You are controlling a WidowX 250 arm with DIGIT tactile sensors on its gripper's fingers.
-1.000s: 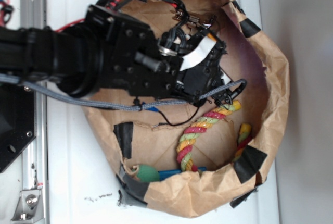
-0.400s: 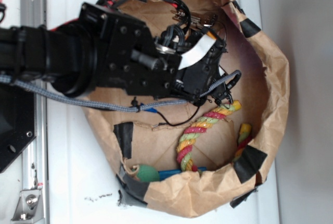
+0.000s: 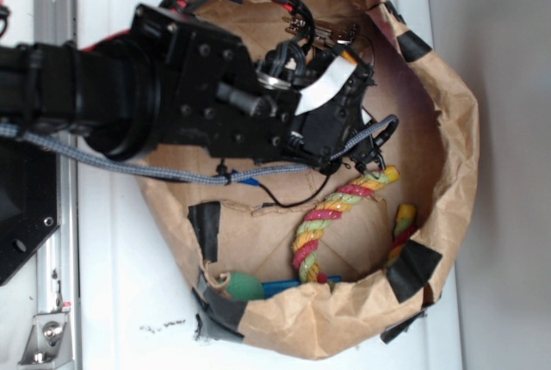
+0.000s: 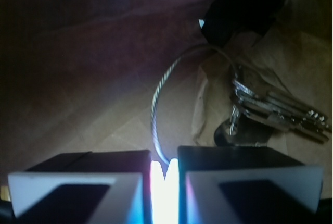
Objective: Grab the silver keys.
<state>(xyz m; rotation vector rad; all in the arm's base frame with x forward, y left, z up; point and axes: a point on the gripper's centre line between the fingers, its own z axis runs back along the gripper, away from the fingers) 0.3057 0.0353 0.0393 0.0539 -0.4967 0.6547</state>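
The silver keys [image 4: 276, 110] lie bunched on the brown paper at the right of the wrist view. Their thin wire loop [image 4: 156, 104] curves down into the narrow slit between my fingertips. My gripper [image 4: 164, 168] is shut on that wire, its two black jaws almost touching. In the exterior view the keys [image 3: 334, 34] show as a small shiny bunch near the top inner wall of the paper bag [image 3: 448, 129]. The gripper [image 3: 344, 56] sits just below them, largely hidden by the arm.
A pink-yellow-green rope toy [image 3: 331, 215] lies lower in the bag, with a green object [image 3: 245, 286] and a blue one [image 3: 288, 286] at the bottom edge. Black tape patches [image 3: 413, 267] line the rim. A metal rail [image 3: 56, 9] runs along the left.
Between a second ago and 0.4 s ago the arm and gripper shifted slightly up and left, and the keys shifted a little to the right. Since then nothing has moved.
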